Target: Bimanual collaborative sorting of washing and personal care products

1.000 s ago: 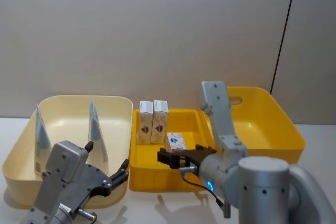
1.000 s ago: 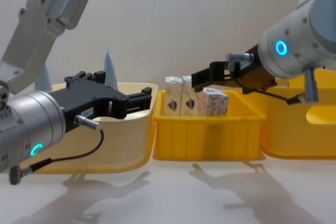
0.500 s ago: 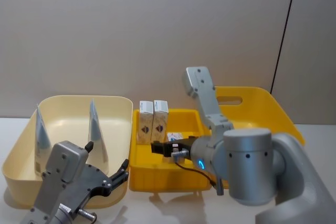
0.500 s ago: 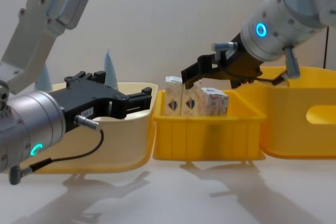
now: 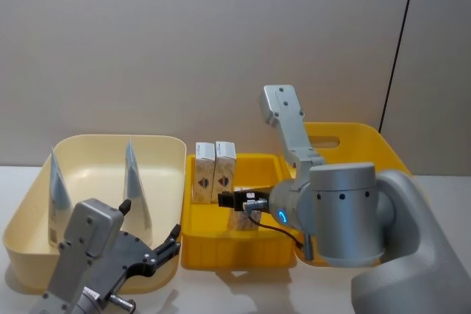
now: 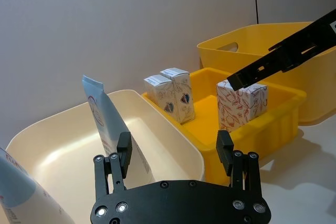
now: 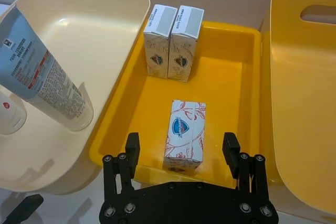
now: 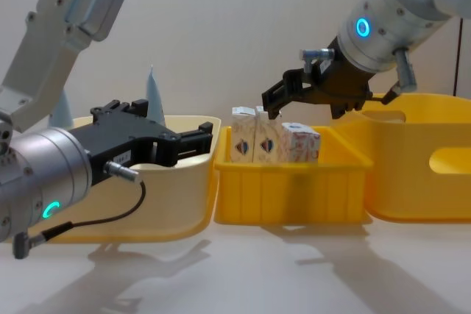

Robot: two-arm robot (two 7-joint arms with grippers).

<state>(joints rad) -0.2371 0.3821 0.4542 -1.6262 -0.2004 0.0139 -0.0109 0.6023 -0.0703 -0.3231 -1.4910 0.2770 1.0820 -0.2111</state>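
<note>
**Right gripper spread wide over the lone carton in the tray**

The right gripper hangs with its jaws wide and nothing between them, one finger on either side of the lying carton and above it. From the chest view the fingers appear clear of the carton, though the angle makes that hard to confirm. The right arm reaches in from the robot's right, forearm slanting down over the yellow tray.

That carton lies on its side near the tray's front wall. The two upright cartons stand touching each other at the tray's back, on its left side.

The left gripper is low at the front left, jaws also wide and empty, pointing across the cream bin. Two tubes stand in that bin, crimped ends up.

A large yellow bin with a handle slot sits just right of the tray. All three rest on a pale table before a plain grey-beige wall.
</note>
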